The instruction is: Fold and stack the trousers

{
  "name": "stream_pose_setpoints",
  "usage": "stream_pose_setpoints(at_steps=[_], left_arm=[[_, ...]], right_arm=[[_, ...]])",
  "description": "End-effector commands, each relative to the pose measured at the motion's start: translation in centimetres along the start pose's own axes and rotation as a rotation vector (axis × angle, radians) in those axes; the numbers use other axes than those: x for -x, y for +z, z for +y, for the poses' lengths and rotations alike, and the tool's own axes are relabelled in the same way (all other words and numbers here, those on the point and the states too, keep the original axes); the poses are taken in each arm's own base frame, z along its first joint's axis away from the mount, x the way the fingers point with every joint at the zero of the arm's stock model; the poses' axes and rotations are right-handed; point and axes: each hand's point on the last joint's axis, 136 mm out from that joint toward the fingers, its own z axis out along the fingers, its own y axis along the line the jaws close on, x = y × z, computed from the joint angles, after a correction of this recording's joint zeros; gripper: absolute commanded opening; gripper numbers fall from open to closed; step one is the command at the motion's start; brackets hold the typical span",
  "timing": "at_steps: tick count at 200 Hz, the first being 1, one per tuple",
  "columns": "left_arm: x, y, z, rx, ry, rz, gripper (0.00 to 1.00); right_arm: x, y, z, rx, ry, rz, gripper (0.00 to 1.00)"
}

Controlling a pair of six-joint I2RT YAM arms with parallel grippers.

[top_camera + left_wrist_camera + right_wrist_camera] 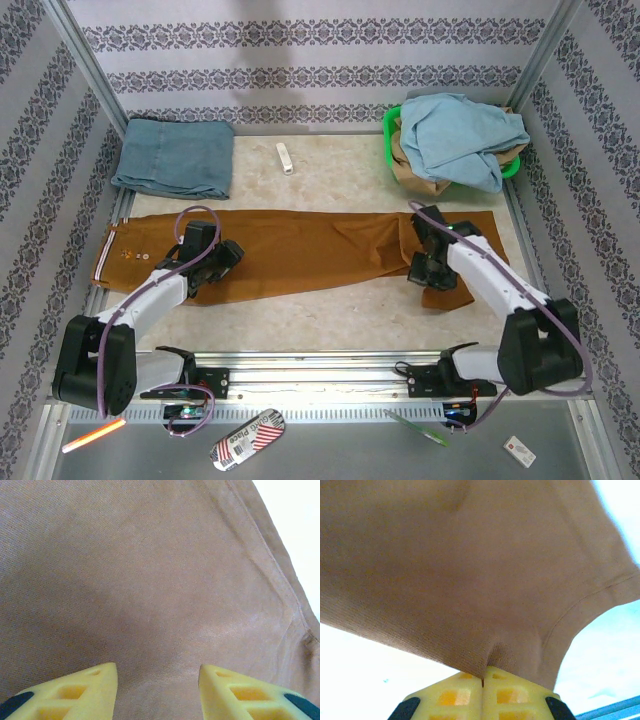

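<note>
Pale marbled table [340, 175], patterned wallpaper walls [300, 45]. Rust-brown trousers [320, 250] lie flat across the table, waistband toward the left arm. Folded blue cloth [172, 157] behind the trousers' waistband end; green basket [391, 128] behind their leg end. Right gripper [482, 680] clamped tight on a pinch of trouser hem, clear from its wrist. Left gripper [157, 672] partway open over the trousers, gripping nothing; contact unclear.

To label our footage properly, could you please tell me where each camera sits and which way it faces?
Top external: above and behind the robot, facing down at the table and trousers; left arm and right arm show.
Left wrist: on the left arm, facing down at the trousers; left end effector open.
Right wrist: on the right arm, facing the trousers' edge; right end effector shut on it.
Shared: all see the trousers.
</note>
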Motion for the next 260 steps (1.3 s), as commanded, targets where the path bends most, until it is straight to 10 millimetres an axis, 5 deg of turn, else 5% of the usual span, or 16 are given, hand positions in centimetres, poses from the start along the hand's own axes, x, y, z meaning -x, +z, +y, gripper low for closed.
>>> stream_pose_setpoints(at_steps=[1, 66, 97, 110, 152, 179, 230, 260], left_arm=[[0.6, -0.5, -1.5, -0.051, 0.032, -0.02, 0.46], [1.0, -0.6, -2.7, -0.076, 0.052, -0.011, 0.46], [1.1, -0.8, -3.2, -0.092, 0.056, -0.006, 0.46], [1.1, -0.8, -3.5, -0.1, 0.064, 0.001, 0.46], [1.2, -1.0, -4.8, -0.12, 0.104, 0.031, 0.48], [0.7, -0.8, -5.2, -0.141, 0.104, 0.056, 0.48], [-1.2, 1.0, -3.9, -0.093, 0.129, 0.099, 0.51], [1.1, 2.6, -5.2, -0.079, 0.124, 0.038, 0.51]], right_arm=[[2.7, -2.2, -1.7, -0.022, 0.043, -0.088, 0.0], [13.3, -5.2, -4.4, -0.082, 0.124, -0.195, 0.0], [17.9, -4.4, -6.8, -0.171, 0.171, -0.216, 0.0], [19.7, -4.2, -8.0, -0.2, 0.204, -0.21, 0.37], [24.0, -8.2, -8.8, -0.184, 0.26, -0.329, 0.51], [21.9, -10.0, -6.1, -0.048, 0.258, -0.355, 0.53], [8.2, -1.6, 2.9, 0.235, 0.188, -0.151, 0.57], [5.3, 1.3, 6.9, 0.295, 0.12, -0.078, 0.51]])
